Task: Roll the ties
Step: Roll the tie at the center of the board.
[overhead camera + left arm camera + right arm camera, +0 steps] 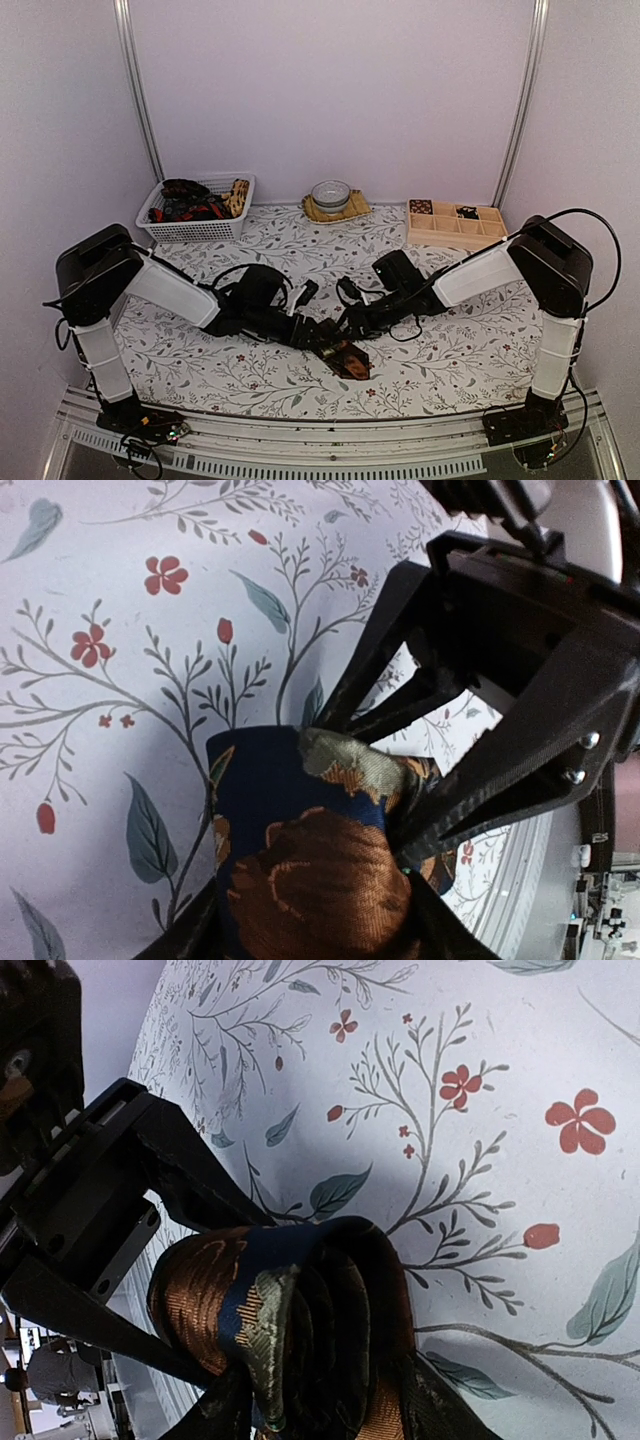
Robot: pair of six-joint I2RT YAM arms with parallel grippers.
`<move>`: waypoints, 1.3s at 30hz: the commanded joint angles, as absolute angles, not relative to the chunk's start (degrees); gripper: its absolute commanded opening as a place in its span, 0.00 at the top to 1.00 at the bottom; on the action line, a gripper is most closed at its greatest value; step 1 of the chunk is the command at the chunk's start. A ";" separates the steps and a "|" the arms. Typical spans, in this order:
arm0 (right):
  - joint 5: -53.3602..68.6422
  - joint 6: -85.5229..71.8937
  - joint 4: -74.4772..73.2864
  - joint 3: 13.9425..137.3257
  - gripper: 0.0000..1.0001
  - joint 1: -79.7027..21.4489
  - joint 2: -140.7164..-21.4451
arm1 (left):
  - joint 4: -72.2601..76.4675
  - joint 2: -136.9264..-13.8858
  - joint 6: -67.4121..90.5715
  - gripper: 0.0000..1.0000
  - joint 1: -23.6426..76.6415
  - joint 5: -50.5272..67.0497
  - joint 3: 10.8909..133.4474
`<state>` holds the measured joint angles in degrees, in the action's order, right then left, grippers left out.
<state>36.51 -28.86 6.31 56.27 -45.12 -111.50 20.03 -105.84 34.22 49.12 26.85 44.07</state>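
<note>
Left claw point(318, 338) and right claw point(350, 326) each pinch the coiled tie point(348, 360) in narrow jaws near 6 o'clock on the table; I judge winding nearly done, and next one claw must keep the coil tight while the other lets go.

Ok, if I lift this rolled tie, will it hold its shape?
Probably not by itself: the tie is soft fabric with loose coils, so it may unwind. Its sheen suggests it could slip. Thin cloth, likely light.
</note>
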 commanded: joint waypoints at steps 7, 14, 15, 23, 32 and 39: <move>28.52 -29.71 -1.97 54.45 0.41 -45.08 -106.34 | 5.86 -105.78 26.73 0.68 53.06 10.72 48.18; 30.77 -27.24 -4.82 54.31 0.30 -42.68 -100.08 | 0.13 -105.05 20.03 0.71 57.67 -3.93 51.57; 30.88 -26.59 -5.54 54.44 0.29 -42.51 -99.16 | -0.03 -105.08 19.03 0.71 58.61 -6.83 51.60; 28.35 -26.66 -6.56 50.32 0.27 -38.30 -92.80 | -4.85 -109.38 14.27 0.71 66.00 -25.59 54.63; 29.36 -34.36 -1.88 42.54 0.27 -36.15 -89.55 | -11.73 -117.60 11.60 0.71 71.47 -39.50 62.14; 33.44 -36.78 4.78 40.54 0.29 -36.12 -94.08 | -5.83 -116.38 8.09 0.71 71.66 -35.01 60.13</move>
